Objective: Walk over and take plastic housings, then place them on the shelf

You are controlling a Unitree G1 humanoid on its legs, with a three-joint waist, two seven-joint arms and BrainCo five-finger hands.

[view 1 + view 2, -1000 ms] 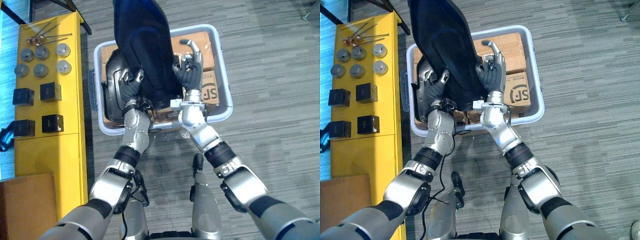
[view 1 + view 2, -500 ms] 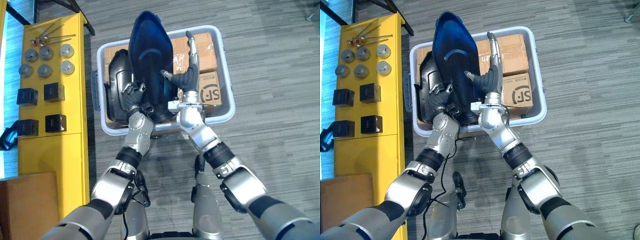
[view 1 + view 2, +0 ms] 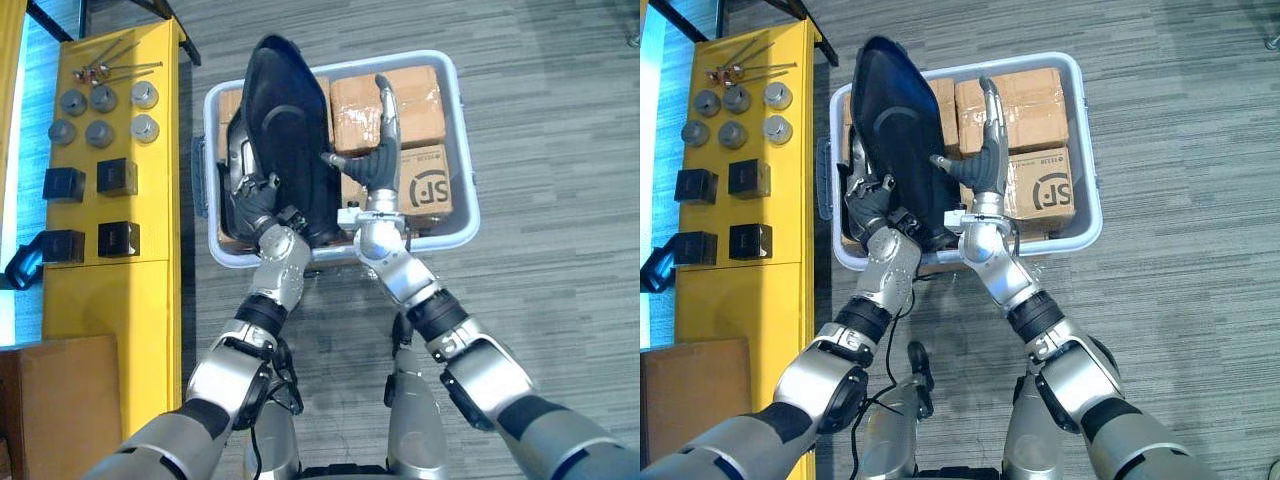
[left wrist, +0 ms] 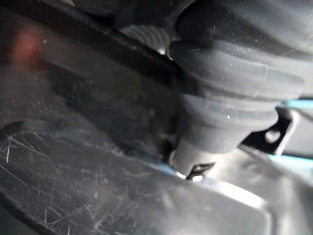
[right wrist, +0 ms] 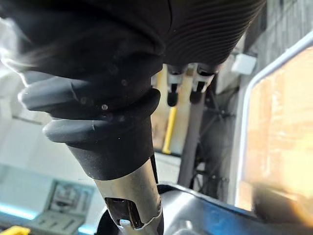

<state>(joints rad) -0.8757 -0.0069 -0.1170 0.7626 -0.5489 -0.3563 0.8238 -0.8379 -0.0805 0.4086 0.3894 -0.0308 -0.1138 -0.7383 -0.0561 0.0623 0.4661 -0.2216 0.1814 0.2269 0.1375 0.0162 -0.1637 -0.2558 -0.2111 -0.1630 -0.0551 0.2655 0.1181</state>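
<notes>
Pick-up step. Housing (image 3: 288,130) stands on end in the bin (image 3: 463,190). Left hand (image 3: 252,203) curls on its edge, right hand (image 3: 380,160) is open and straight-fingered opposite (thumb out). Next I'd lift it clear and turn shelfward.

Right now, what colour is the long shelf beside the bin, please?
Bright yellow shelf; best in left eye view.

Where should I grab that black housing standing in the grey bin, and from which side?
Take the black housing by its long side edges low down, one hand from each side. It's a broad curved shell standing on end in the grey bin. The left hand curls over the left edge; the right hand is open opposite.
</notes>
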